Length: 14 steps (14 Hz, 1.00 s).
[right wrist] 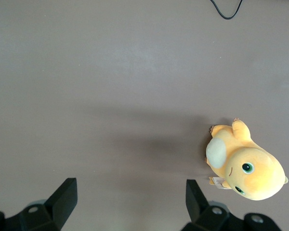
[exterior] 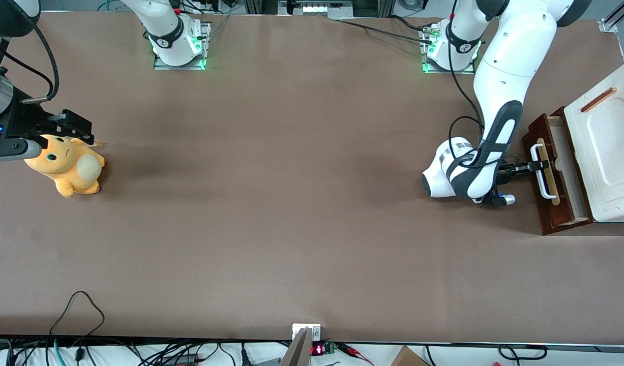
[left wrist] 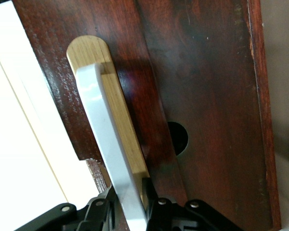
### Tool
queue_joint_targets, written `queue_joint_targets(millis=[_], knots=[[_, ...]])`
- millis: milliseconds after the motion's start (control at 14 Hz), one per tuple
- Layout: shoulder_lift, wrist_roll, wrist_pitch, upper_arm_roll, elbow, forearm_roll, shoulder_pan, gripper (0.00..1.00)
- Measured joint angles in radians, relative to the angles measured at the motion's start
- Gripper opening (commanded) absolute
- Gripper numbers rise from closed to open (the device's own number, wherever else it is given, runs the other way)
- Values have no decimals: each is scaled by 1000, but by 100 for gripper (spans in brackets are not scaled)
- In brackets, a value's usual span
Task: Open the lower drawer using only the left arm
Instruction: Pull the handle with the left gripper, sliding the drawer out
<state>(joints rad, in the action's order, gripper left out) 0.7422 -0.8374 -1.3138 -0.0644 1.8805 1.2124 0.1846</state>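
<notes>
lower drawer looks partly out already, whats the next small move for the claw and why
Probably keep pulling straight out, away from the cabinet. The claw is shut on the white loop handle, and the lower drawer shows only a narrow strip of its light interior.

The left arm (exterior: 515, 61) reaches down from its base at the worktop's edge farthest from the front camera, toward the working arm's end of the worktop, its upper links steep and its black-inset forearm sloping low over the surface. Its wrist lies almost level, pointing at the drawer's front. The hand (exterior: 538, 165) is closed around the white loop handle (left wrist: 111, 154), one finger (left wrist: 151, 199) on each side of the bar.
</notes>
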Motion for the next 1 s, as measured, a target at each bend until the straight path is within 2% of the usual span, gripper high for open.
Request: queue_joint_targets(millis=[1003], knots=[[2,-6,14,0,0,-25,37,18]])
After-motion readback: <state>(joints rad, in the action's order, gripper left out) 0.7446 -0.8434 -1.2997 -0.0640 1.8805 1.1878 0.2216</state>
